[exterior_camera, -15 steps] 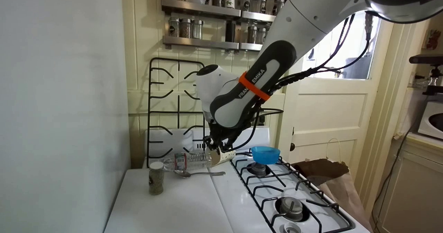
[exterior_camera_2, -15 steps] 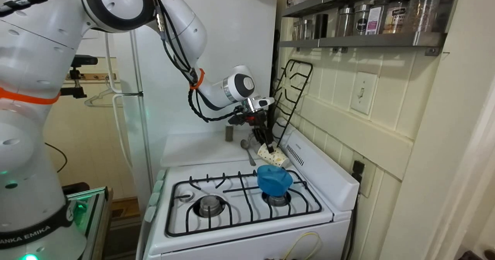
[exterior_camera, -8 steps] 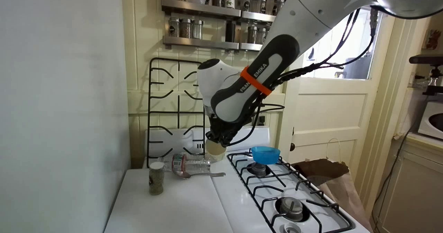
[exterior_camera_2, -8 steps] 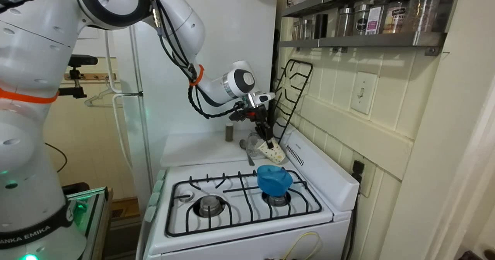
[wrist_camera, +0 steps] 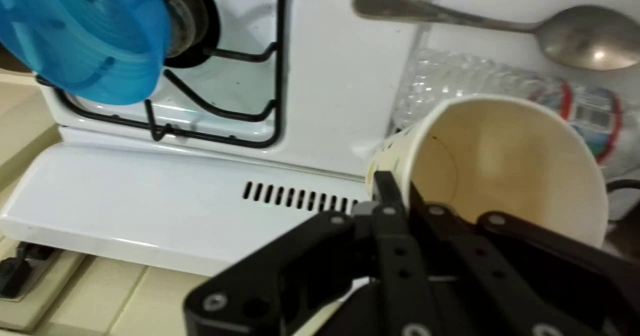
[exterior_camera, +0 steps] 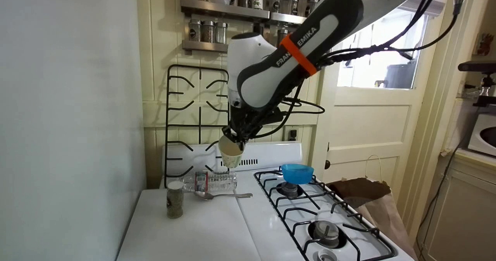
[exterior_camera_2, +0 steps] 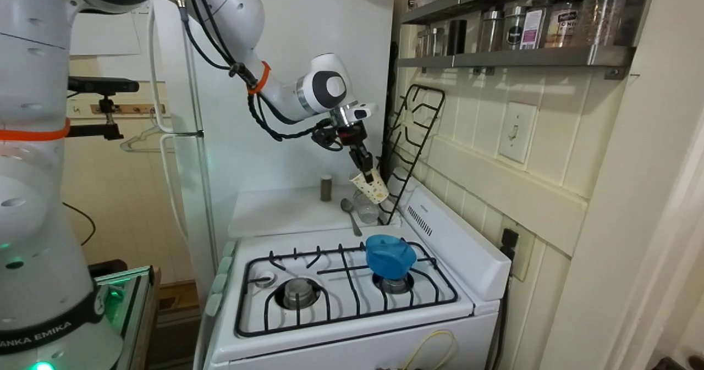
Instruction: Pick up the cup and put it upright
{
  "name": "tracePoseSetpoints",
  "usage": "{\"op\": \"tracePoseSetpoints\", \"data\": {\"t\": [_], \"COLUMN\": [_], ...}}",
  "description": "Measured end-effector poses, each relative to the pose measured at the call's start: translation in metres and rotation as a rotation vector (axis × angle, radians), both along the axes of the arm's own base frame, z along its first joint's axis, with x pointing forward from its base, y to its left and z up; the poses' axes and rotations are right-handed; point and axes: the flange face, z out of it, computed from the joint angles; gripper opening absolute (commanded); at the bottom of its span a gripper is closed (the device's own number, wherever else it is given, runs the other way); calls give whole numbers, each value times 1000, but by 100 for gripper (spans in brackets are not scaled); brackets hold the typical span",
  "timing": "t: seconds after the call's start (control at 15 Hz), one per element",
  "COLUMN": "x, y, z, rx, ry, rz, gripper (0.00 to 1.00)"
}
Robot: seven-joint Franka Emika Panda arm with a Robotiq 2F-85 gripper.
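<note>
While the white gas stove has not shifted, the Panda arm over it rides higher in both exterior views than a second ago. Loose burner grate: standing on edge, unchanged. Clear labelled plastic bottle: on its side, about where it lay. Blue bowl: same spot, above the rear burner. Gripper, by the wrist view: fingers nearly together, pinching the wall of the spotted cream paper cup, one finger inside the mouth, one outside. A second ago the cup lay on its side at the back of the stove, beside the bottle; half a second ago, low and tipped; now it hangs in the air, bottle below it. Tilted: in an exterior view the mouth leans to 10 o'clock, base to 4. Glass spice shaker: upright, unmoved, at 8 o'clock from the bottle in an exterior view. Metal spoon: flat, just beside the bottle, handle toward 9 o'clock in the wrist view.
</note>
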Motion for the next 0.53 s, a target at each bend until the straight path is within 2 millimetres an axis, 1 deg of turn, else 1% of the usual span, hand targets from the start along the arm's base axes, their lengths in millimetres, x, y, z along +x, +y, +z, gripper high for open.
{"op": "tracePoseSetpoints", "data": {"t": [0.13, 0.27, 0.4, 0.53], "x": [-18, -37, -56, -73], "y": [17, 42, 68, 87], "z": [11, 16, 18, 16], "rx": [64, 120, 183, 250], "ry": [-10, -7, 14, 50], "rz": [87, 181, 273, 356], "gripper": [1, 1, 1, 1]}}
